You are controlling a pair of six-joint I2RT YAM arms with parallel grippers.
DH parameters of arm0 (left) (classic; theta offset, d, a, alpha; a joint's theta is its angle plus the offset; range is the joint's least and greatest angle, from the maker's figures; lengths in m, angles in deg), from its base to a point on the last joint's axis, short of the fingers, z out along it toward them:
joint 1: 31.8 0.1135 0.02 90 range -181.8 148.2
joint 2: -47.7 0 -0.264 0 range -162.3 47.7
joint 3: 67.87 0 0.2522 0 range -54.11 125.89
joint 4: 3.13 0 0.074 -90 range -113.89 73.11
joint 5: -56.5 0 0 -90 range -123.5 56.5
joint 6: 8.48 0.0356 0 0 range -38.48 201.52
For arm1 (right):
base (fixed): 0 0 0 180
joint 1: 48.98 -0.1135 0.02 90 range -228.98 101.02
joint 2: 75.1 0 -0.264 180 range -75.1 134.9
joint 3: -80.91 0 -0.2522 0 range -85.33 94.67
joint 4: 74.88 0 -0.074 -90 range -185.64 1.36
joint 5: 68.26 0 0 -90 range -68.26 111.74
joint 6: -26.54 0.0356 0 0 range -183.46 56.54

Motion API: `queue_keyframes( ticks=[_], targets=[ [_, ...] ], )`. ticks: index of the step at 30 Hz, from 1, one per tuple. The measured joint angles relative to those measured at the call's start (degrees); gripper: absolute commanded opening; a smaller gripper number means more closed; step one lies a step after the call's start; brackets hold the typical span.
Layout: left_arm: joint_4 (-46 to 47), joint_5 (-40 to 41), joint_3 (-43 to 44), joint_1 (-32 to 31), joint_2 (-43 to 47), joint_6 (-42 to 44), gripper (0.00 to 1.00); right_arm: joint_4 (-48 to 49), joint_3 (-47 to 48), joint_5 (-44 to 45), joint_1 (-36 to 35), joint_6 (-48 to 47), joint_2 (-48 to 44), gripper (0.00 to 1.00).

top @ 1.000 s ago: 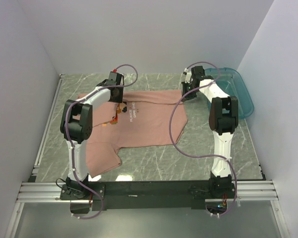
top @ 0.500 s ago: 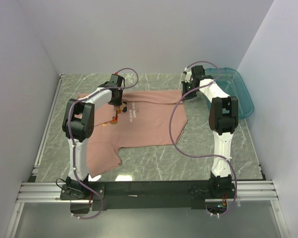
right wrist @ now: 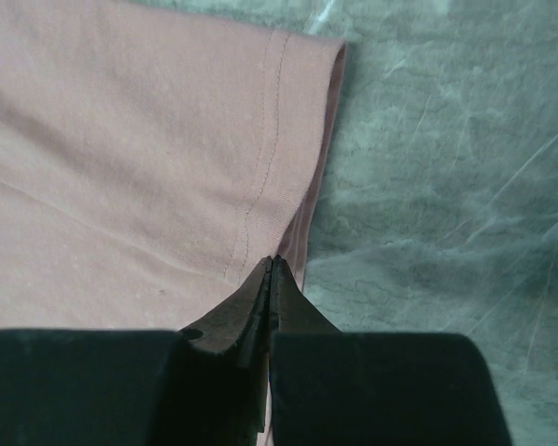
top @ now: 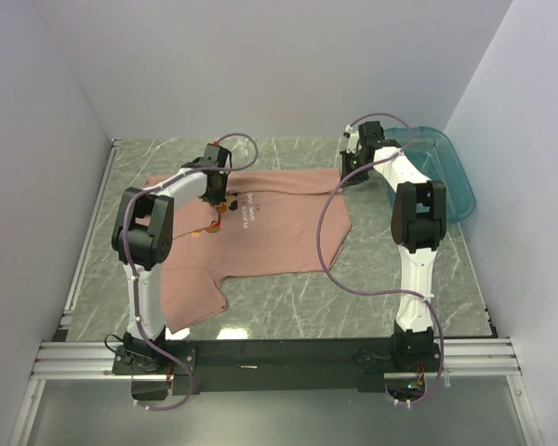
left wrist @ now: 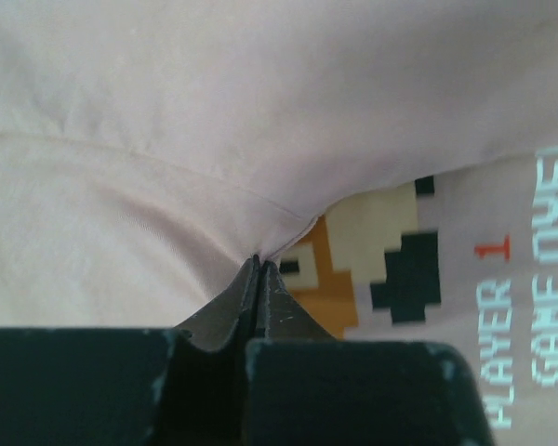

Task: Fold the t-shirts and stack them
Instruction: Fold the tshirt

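Note:
One salmon-pink t-shirt (top: pixel 279 232) lies spread on the marble table, with a sleeve (top: pixel 191 293) reaching toward the near left. My left gripper (top: pixel 216 197) is down on the cloth beside the pixel chest print (left wrist: pixel 391 260). In the left wrist view its jaws (left wrist: pixel 259 262) are shut, pinching a raised fold of the t-shirt (left wrist: pixel 214 111). My right gripper (top: pixel 350 178) sits at the shirt's far right corner. There its jaws (right wrist: pixel 272 262) are shut on the stitched hem of the t-shirt (right wrist: pixel 121 139).
A teal plastic tub (top: pixel 451 177) stands at the far right, just beyond the right arm. White walls close in the table on the left, back and right. The metal rail (top: pixel 279 358) with both arm bases runs along the near edge.
My left gripper has moved down onto the shirt beside the print and closed on a fold of cloth. The right arm has not moved.

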Motion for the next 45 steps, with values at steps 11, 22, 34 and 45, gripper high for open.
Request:
queue_keyframes(
  ticks=[11,22,34,45],
  targets=[
    [0.15,-0.2,-4.96,0.0,5.18,-0.04,0.0,-0.15,2.12,0.04,0.02,-0.02,0.02,0.0],
    [0.09,0.04,-5.2,0.0,5.22,-0.04,0.01,-0.13,2.12,0.81,0.46,-1.01,0.02,0.0],
    [0.11,0.02,-5.2,0.02,6.03,-0.04,0.01,-0.11,2.1,1.99,0.48,-2.36,0.02,0.0],
    [2.23,0.0,-9.75,0.31,13.64,-2.25,0.51,-0.15,2.1,1.84,0.48,-2.64,0.09,0.0]
  ],
)
